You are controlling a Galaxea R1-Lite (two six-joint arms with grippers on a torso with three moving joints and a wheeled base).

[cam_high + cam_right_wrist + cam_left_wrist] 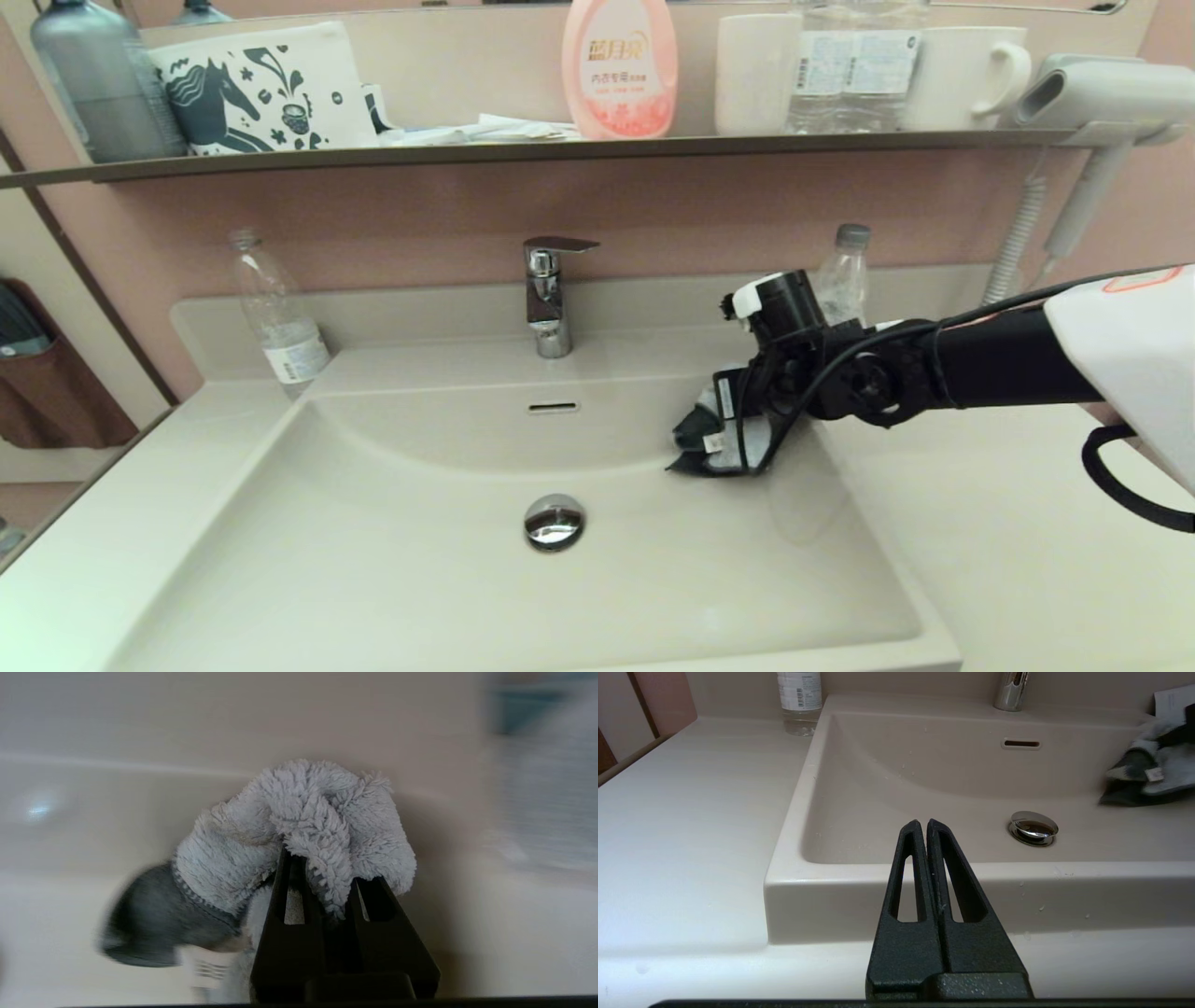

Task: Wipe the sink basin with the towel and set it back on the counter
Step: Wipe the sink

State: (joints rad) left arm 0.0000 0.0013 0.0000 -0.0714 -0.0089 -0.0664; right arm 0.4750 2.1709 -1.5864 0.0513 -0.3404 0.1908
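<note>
The cream-white sink basin [420, 560] has a chrome drain plug [554, 521] and a slot overflow hole [553, 407]. My right gripper [738, 425] reaches in from the right and is shut on the bunched towel [714, 439], held against the basin's right back wall. In the right wrist view, the towel's fluffy pale face [303, 812] bulges over the right gripper [327, 872], with the dark grey side and white tag hanging beside it. My left gripper [922, 823] is shut and empty, parked low before the basin's front left corner. It points straight ahead over the basin's left part. The counter [1027, 523] surrounds the basin.
A chrome faucet [549, 294] stands behind the basin. A clear plastic bottle [277, 313] stands at the back left and another bottle [843, 275] at the back right. A wall shelf [560, 147] carries bottles and cups. A hair dryer [1092, 93] hangs at the right.
</note>
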